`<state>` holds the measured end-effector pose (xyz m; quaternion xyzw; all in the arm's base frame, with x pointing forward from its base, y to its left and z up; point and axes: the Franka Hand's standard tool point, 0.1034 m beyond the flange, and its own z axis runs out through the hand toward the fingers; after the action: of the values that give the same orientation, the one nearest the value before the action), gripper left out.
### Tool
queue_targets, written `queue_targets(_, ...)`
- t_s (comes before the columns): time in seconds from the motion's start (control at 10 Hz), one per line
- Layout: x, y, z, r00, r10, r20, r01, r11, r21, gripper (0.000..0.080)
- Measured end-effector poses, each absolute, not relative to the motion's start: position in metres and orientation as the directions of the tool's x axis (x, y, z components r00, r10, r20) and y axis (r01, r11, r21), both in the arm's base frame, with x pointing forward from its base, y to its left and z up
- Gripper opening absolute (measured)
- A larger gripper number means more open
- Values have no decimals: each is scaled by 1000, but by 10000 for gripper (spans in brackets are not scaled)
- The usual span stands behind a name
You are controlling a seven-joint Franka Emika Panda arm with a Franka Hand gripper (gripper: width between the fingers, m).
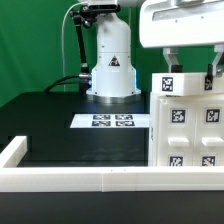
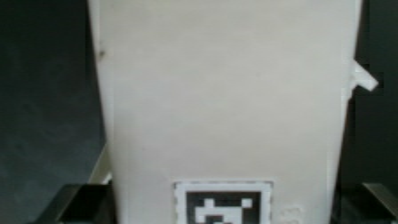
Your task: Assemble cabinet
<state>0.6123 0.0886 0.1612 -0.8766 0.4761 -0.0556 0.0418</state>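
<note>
The cabinet (image 1: 190,120) is a large white boxy shell standing upright at the right side of the exterior view, reaching from mid-height down to the white rail (image 1: 70,180) that edges the desk (image 1: 60,125). Its facing side carries several black-and-white square tags: two near its top edge, two in the row below, and two paler ones low down. The lower squares sit on two drawer fronts, the top ones on a separate block. No open compartment shows, so what is inside cannot be told.

In the wrist view the white block between the fingers fills most of the frame as a tall plain white panel, with one square tag (image 2: 224,203) at the lower middle. Dark blurred shapes sit at the lower left and lower right corners, too vague to name.

The gripper (image 1: 189,68) hangs at the upper right of the exterior view, directly over the cabinet's top edge. Its two dark fingers (image 1: 169,62) stand apart, one near each of the top tags, with the cabinet's top block between them; whether they press on it cannot be told.

On the black desk, the marker board (image 1: 112,121) lies flat near the middle of the frame, just left of the cabinet. The robot's white base (image 1: 112,65) stands behind it, at the upper middle.
</note>
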Motion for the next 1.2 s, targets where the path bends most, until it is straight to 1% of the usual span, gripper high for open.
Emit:
queue_targets(0.1, 612, 89, 162, 430, -903, 26, -893, -429, -140, 560)
queue_targets(0.2, 613, 89, 162, 347, -938, 3, -928, -344, -145, 560)
queue_targets(0.3, 613, 89, 161, 284, -959, -10, -949, -279, -145, 560)
queue_targets(0.4, 613, 90, 161, 156, -987, -26, -978, -150, -142, 560)
queue_targets(0.7, 615, 89, 160, -123, -989, -77, -983, 132, -128, 560)
queue_targets(1.0, 615, 90, 161, -256, -959, -118, -957, 269, -111, 570)
queue_targets(1.1, 615, 92, 160, -250, -961, -122, -958, 263, -110, 570)
queue_targets(1.2, 615, 92, 160, -231, -966, -120, -963, 245, -112, 753)
